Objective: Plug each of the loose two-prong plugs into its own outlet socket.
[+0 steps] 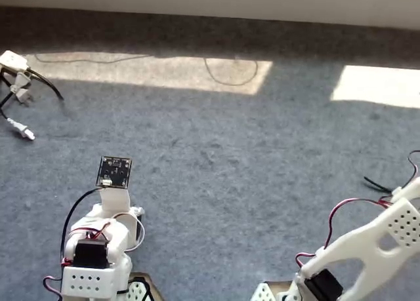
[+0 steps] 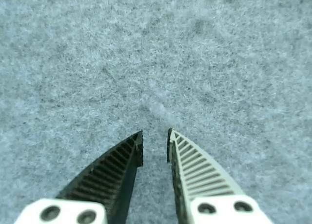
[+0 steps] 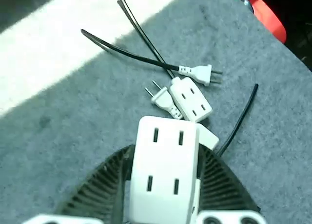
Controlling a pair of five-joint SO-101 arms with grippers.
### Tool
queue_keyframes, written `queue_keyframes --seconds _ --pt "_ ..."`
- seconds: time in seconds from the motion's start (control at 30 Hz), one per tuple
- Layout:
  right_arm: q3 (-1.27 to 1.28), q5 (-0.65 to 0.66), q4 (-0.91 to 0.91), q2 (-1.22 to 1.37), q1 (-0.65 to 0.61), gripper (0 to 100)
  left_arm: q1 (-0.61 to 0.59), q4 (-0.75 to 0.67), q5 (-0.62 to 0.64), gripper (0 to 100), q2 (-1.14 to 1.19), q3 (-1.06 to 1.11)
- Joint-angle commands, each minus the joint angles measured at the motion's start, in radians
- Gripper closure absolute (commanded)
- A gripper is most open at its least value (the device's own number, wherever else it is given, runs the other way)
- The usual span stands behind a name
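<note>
Right gripper [image 3: 165, 151] is clamping a white rectangular plastic outlet block [image 3: 165, 177] above the grey felt-covered desk [image 1: 230, 170]
Just past the block, a smaller white plastic outlet adapter [image 3: 192, 99] is lying against a white two-prong plug [image 3: 163, 98], with a second white two-prong plug on a black cord [image 3: 195, 71] just beside them; the left gripper [image 2: 155, 138] is pointing down at the felt, its ribbed fingers slightly apart; more white plug pieces on black cords [image 1: 16, 78] are lying at the desk's far left corner

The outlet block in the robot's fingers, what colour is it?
White, with dark slots. The right wrist view shows the outlet block best.
</note>
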Motion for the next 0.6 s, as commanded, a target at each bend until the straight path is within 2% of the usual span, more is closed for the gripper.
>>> queue_keyframes --seconds 0.0,0.17,0.27,0.47,0.57 --pt "-0.048 -0.127 0.039 -0.163 -0.099 89.3 0.013 0.005 -0.005 90 -0.005 0.015" --pt "-0.044 -0.282 0.041 -0.231 -0.229 89.3 0.013 0.005 -0.005 90 -0.005 0.015" --pt "0.050 -0.379 0.041 -0.286 -0.312 89.3 0.013 0.005 -0.005 90 -0.005 0.015" --pt "0.460 -0.514 0.039 -0.503 -0.535 89.3 0.013 0.005 -0.005 90 -0.005 0.015" --pt "0.688 -0.637 0.038 -0.604 -0.641 89.3 0.013 0.005 -0.005 90 -0.005 0.015"
